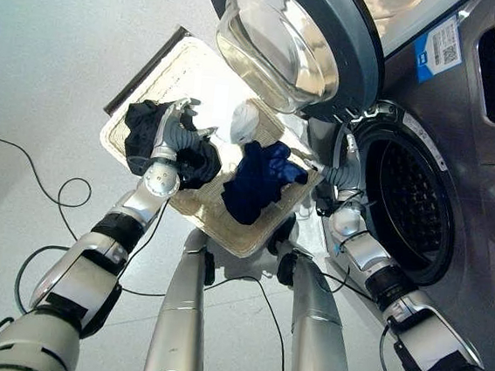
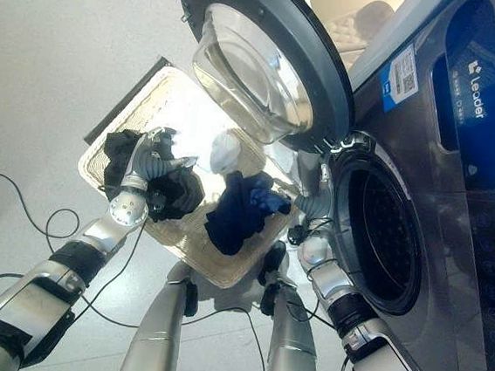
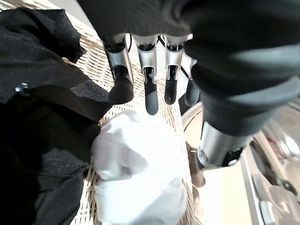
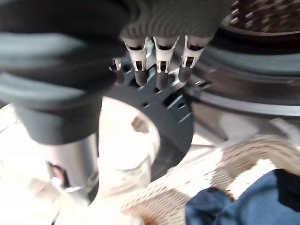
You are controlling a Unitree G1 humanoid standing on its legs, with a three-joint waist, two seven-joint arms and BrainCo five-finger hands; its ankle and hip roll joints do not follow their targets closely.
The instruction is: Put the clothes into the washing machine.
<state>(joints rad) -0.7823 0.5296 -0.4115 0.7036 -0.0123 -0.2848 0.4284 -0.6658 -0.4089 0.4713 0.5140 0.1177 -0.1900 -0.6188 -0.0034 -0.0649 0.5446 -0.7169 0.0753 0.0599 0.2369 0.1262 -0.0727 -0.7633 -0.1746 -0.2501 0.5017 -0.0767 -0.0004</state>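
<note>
Beside the washing machine [image 1: 463, 127], a woven basket [image 1: 152, 84] is sitting on the floor, holding three soft crumpled items: a black garment [image 1: 143, 127], a white bundle [image 1: 243, 124] and a dark blue garment [image 1: 257, 182]. None is lying in the perforated metal drum [image 1: 408, 201] yet.

The left hand [image 1: 176, 126] is hovering over the black garment and beside the white bundle, fingers extended and gripping nothing. The right hand [image 1: 343, 173] is hanging between the basket rim and the drum opening, fingers loosely extended, empty.

Likely faults:
- Limp cloth is prone to slipping from a shallow pinch.
- Loose folds could be snagging on the wicker weave.
- The round glass door [image 1: 288, 40] is overhanging the basket, narrowing the transfer path.
</note>
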